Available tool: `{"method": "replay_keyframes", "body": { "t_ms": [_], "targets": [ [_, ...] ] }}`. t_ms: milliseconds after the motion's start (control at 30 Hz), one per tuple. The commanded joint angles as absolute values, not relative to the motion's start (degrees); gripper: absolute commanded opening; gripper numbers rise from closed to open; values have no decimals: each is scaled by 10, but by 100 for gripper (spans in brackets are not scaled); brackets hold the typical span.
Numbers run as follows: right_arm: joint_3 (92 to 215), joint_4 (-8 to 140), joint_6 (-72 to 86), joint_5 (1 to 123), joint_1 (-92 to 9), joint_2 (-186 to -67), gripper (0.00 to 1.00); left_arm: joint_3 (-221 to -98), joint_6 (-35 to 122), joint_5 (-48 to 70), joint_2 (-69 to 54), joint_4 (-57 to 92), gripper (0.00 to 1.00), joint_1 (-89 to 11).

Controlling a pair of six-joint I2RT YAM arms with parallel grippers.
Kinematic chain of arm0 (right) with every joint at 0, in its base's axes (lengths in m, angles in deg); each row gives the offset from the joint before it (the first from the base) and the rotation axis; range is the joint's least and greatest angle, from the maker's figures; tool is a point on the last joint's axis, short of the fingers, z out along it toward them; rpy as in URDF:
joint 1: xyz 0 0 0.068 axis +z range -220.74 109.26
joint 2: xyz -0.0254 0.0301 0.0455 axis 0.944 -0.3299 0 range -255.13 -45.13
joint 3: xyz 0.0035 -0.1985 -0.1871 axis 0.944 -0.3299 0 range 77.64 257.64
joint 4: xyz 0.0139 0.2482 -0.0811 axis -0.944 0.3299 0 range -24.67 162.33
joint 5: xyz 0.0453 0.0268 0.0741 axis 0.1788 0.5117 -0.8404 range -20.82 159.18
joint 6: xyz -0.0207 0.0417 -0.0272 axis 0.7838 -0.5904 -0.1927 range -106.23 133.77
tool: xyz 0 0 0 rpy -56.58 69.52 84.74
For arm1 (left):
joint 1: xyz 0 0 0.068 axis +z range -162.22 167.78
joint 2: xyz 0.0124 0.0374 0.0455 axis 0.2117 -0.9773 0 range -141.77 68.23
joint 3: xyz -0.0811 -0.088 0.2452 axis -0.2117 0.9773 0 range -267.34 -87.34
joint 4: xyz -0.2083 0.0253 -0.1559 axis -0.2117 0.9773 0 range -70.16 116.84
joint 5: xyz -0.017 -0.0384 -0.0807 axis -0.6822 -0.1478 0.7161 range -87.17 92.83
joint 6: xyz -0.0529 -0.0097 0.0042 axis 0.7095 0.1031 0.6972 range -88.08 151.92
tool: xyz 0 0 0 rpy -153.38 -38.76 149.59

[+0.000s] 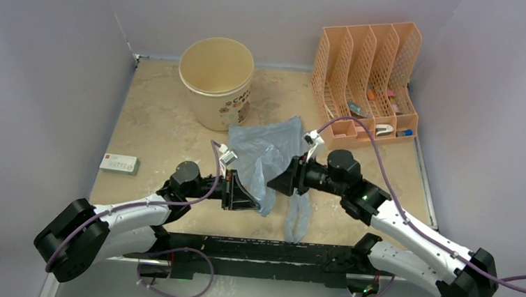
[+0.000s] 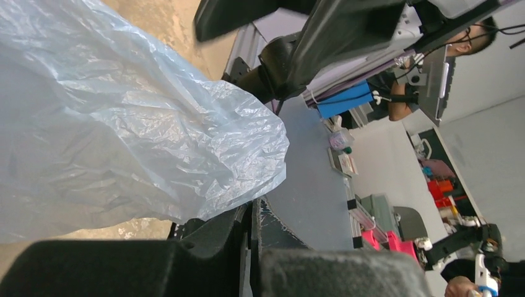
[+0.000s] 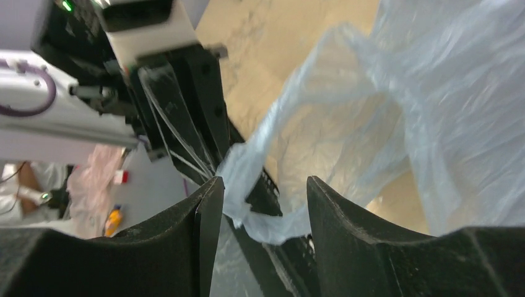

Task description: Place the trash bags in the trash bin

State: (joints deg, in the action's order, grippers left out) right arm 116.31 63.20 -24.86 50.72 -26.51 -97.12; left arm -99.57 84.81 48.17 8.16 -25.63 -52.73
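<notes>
Left gripper (image 1: 255,198) pressed shut, apparently pinching the bag (image 1: 268,149) by its edge; your right gripper (image 3: 263,198) stands spread around a loose fold. Bag lies between them, long axis toward the bin (image 1: 216,82), which sits beyond, nearer your left arm.

On the desk (image 1: 157,127), a crumpled pale-blue plastic bag (image 1: 268,149) lies just before the cream bin (image 1: 216,82), with the left pincer (image 1: 255,197) and right pincer (image 1: 273,184) at its near part and an orange mesh file organizer (image 1: 367,72) back right.
</notes>
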Motion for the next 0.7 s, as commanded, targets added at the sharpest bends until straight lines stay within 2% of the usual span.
{"method": "replay_keyframes", "body": {
  "t_ms": [0,133,200,400,500,567,667],
  "targets": [
    [1100,502,-314,400,-264,-966,55,-1005,852,537,60,-340,0,-523],
    [1076,307,-425,367,-264,-1011,55,-1009,854,557,54,-345,0,-523],
    [1097,278,-422,338,-264,-1043,54,-1011,851,556,58,-335,0,-523],
    [1122,296,-419,317,-264,-1086,30,-1008,847,552,73,-322,0,-511],
    [1127,313,-413,329,-264,-1088,10,-1009,849,557,83,-320,0,-499],
    [1126,330,-418,351,-264,-1081,0,-1009,849,563,89,-316,0,-489],
    [1132,356,-422,425,-264,-1057,0,-1008,849,575,95,-304,0,-473]
  ]
}}
